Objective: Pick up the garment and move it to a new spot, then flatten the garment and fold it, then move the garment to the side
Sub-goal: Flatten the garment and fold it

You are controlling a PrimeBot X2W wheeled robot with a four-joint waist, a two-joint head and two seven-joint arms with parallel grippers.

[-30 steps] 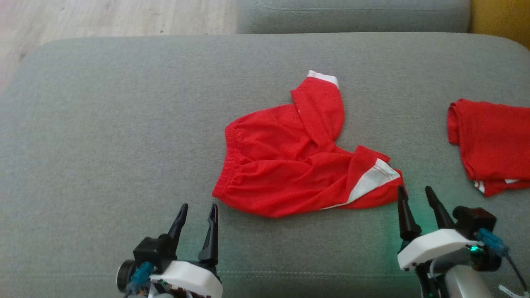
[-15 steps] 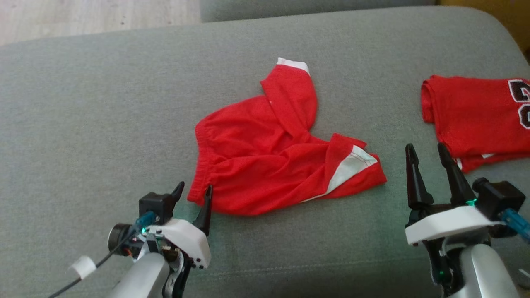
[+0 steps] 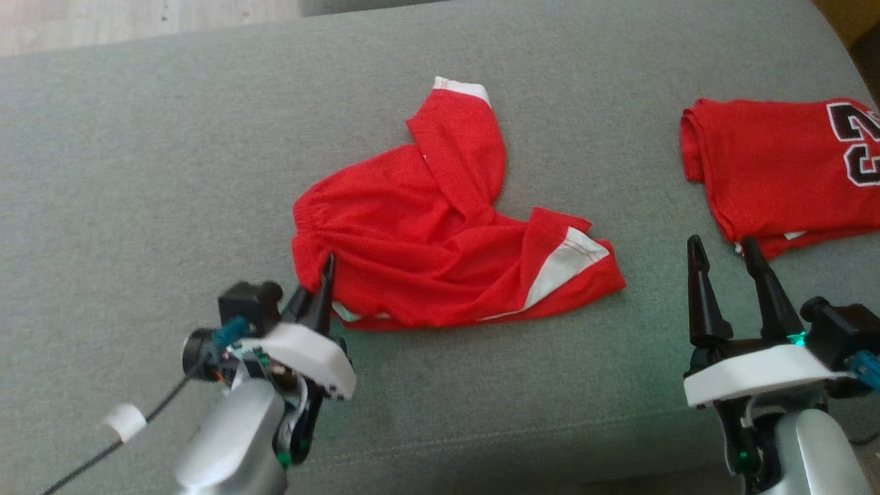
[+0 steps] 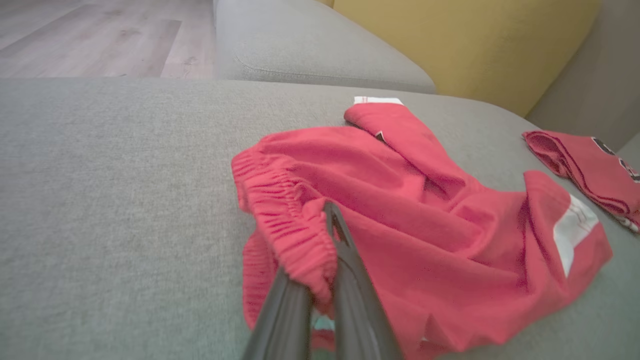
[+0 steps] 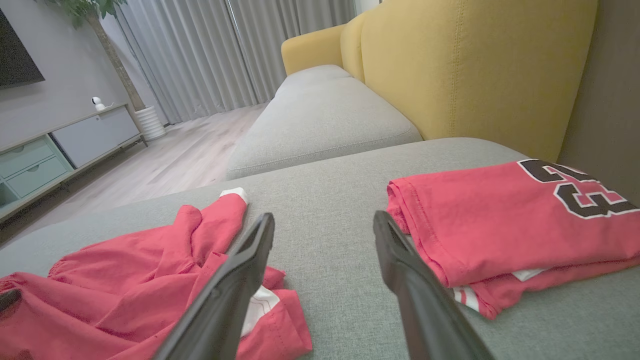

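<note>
folded jersey [image 3: 770,165] cropped rightward, left tool [image 3: 324,275] blurred

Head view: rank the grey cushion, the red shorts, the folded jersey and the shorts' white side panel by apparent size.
1. grey cushion
2. red shorts
3. folded jersey, cut off by the frame's right edge, so its full size is unsure
4. white side panel

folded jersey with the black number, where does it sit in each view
Head view: the folded jersey lies at the right edge, upper half.
Left wrist view: it lies at the far right edge, mid height.
Right wrist view: it spans the right half.
Shared landmark: the red shorts, on the jersey's left in every view.
</note>
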